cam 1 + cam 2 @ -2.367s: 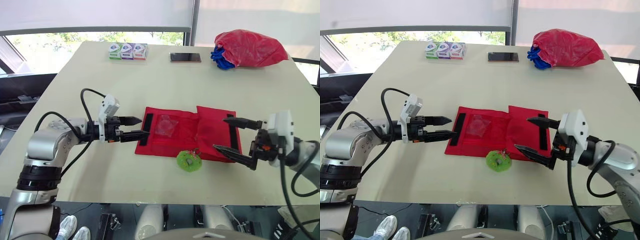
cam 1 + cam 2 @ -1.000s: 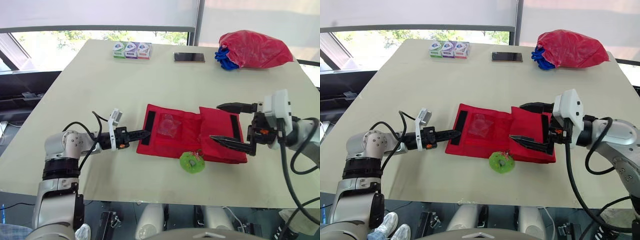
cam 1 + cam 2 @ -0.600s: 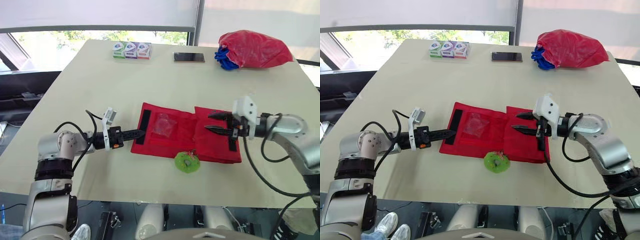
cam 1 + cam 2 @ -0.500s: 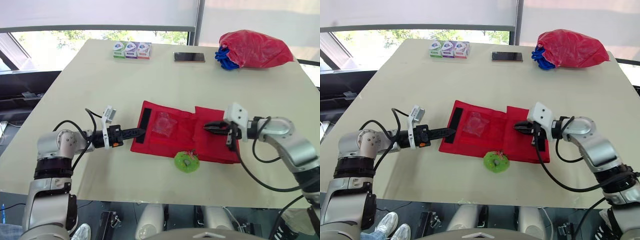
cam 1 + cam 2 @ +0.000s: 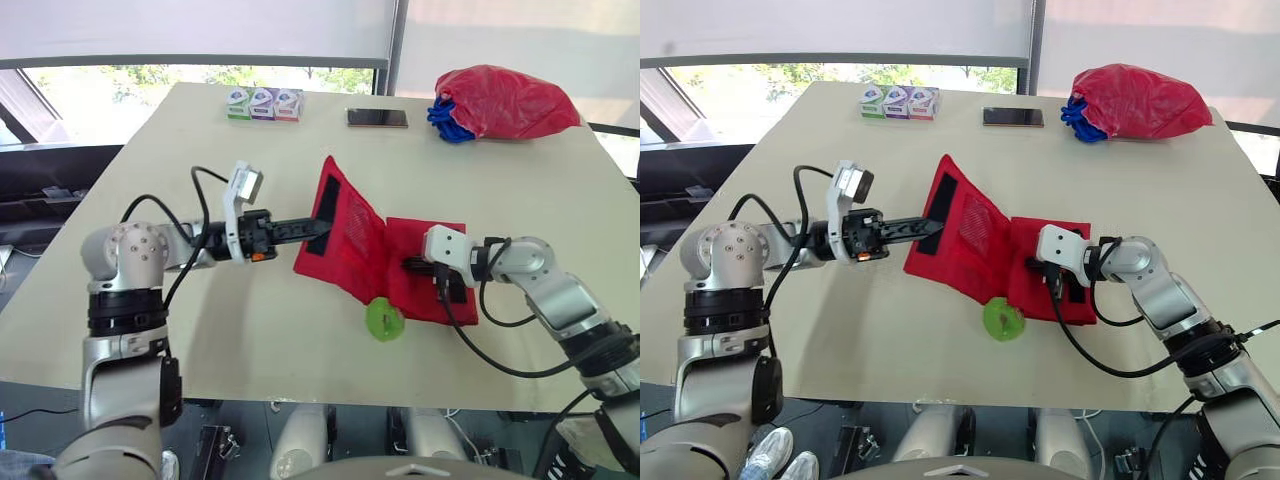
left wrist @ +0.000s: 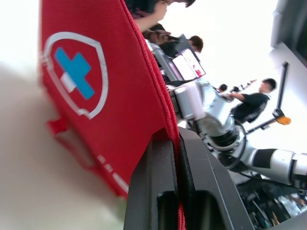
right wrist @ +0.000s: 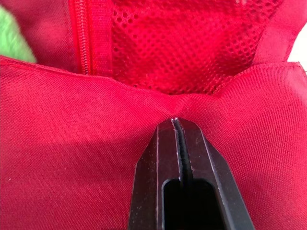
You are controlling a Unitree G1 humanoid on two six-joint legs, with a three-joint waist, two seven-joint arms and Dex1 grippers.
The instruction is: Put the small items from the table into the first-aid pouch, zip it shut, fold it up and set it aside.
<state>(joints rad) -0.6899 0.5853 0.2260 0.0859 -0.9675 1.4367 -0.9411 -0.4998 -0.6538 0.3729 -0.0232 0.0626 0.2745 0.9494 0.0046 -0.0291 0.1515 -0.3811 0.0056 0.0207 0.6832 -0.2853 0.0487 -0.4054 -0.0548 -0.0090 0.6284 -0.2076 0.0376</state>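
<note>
1. The red first-aid pouch (image 5: pixel 370 245) lies open in the middle of the frame, on the cream table (image 5: pixel 250 330).
2. Its right half lies flat on the table. Its left half is lifted and slants up toward the upper left, so the mesh pocket (image 5: pixel 352 222) on its inner face shows.
3. The left gripper (image 5: pixel 312 226) comes in from the left of the frame, above the table. Its fingers are clamped on the raised half's edge, by the black strip (image 5: pixel 325 208).
4. In the left wrist view the red edge is pinched between the two black fingers (image 6: pixel 201 182). The outer face above them carries a white shield with a blue cross (image 6: pixel 76 72).
5. The right gripper (image 5: pixel 410 265) reaches in from the right of the frame and rests on the pouch's flat half.
6. In the right wrist view its fingers (image 7: pixel 153 191) are pressed together, and the red fabric puckers at their tips. The mesh and a red zipper (image 7: pixel 79 38) lie just beyond.
7. A small green item (image 5: pixel 384 320) sits at the pouch's lower edge, touching it, a little below the centre of the frame.
8. Along the top of the frame lie three small boxes (image 5: pixel 262 103) in a row, a phone (image 5: pixel 377 118) near the middle, and a red bag (image 5: pixel 505 98) at the upper right with something blue (image 5: pixel 440 115) at its left end.
</note>
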